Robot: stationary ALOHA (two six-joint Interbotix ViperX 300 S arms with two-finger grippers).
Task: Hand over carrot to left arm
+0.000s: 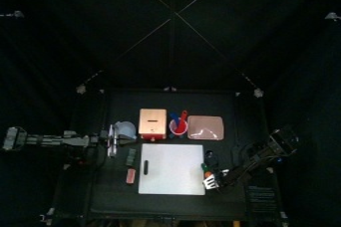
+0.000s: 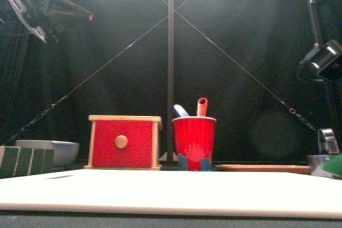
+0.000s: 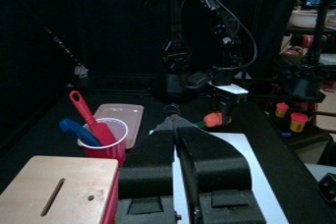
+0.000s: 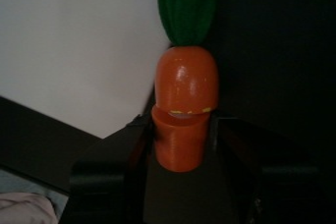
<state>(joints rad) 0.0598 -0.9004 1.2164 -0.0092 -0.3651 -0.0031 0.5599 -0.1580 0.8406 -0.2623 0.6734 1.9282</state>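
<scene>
The carrot (image 4: 184, 81), a stubby orange piece with a green top, lies on the black table along the right edge of the white sheet (image 1: 173, 168). My right gripper (image 4: 184, 130) is down over it, closed on the carrot (image 1: 210, 183). From the left wrist camera the carrot (image 3: 213, 120) shows as an orange spot under the right gripper (image 3: 210, 98). The left arm (image 1: 54, 141) reaches in from the left, well short of the carrot. Its gripper (image 3: 178, 122) holds nothing and its jaws stand a narrow gap apart.
Along the back of the table stand a grey bowl (image 1: 124, 129), a red box with a wooden top (image 1: 152, 122), a red cup holding utensils (image 1: 182, 121) and a pink plate (image 1: 206, 127). A pinkish flat bar (image 1: 130, 175) lies left of the sheet.
</scene>
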